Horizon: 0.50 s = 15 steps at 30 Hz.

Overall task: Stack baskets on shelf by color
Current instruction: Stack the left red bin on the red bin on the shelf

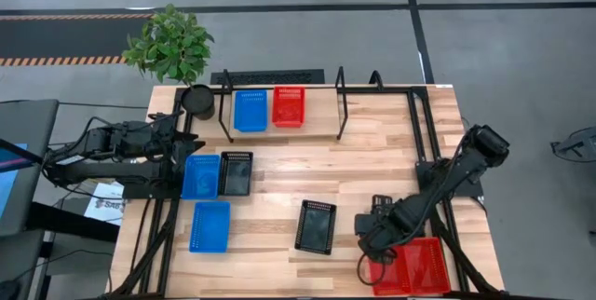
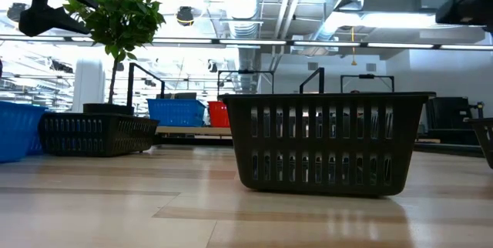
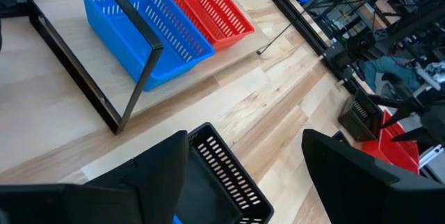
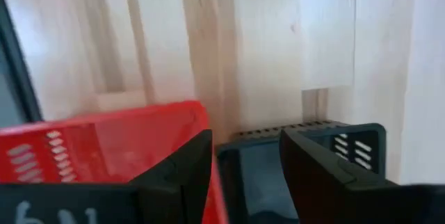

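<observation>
The shelf point(image 1: 317, 93) stands along the table's far edge and carries a blue basket point(image 1: 250, 110) and a red basket point(image 1: 288, 106) side by side. On the tabletop rest a blue basket point(image 1: 200, 176) beside a black basket point(image 1: 236, 172), another blue basket point(image 1: 209, 225), two more black baskets point(image 1: 317, 225) and two red baskets point(image 1: 414, 265). My left gripper point(image 3: 245, 140) is open in the air near the left black basket point(image 3: 222, 175). My right gripper point(image 4: 245, 137) is open at the right black basket's corner point(image 4: 198, 109), one finger on either side of its wall. My right gripper comes down on the black basket's end wall near its corner point(image 4: 217, 182), with one finger point(image 4: 184, 175) inside the basket and the other outside. The gap between the fingers is wider than the wall, and I cannot tell whether either finger touches it. The basket sits on the table.
A potted plant point(image 1: 172, 44) in a round black pot point(image 1: 197, 102) stands at the far-left corner beside the shelf. Black tube hoops point(image 1: 341, 104) rise from the shelf. Bare wood lies in the table's middle and on the shelf's right half.
</observation>
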### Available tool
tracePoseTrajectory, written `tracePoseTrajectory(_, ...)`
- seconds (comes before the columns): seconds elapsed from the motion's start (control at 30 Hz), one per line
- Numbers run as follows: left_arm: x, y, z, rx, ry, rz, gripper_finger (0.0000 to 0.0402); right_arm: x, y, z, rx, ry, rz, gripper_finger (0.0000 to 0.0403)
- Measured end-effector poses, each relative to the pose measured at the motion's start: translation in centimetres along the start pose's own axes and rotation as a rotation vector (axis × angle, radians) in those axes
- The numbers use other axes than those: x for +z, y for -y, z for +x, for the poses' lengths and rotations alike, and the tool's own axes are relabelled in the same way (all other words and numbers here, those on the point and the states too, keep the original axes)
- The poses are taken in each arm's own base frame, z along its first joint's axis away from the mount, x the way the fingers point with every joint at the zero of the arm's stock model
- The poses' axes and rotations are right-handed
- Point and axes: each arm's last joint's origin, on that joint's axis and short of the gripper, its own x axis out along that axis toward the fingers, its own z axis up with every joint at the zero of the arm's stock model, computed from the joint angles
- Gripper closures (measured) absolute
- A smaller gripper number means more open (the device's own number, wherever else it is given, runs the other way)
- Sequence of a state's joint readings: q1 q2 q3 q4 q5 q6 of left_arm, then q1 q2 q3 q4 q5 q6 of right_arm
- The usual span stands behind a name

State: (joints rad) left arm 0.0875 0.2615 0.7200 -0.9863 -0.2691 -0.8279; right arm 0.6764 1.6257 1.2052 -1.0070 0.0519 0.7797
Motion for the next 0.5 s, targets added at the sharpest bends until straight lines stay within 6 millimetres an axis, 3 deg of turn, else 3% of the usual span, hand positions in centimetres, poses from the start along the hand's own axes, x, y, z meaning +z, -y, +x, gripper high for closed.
tracePoseTrajectory(0.5, 0.0, 0.0, 0.0, 0.010, 0.011, -0.002, 0.0132, -0.4, -0.5, 1.7, 0.073, 0.036, -0.100, 0.0217)
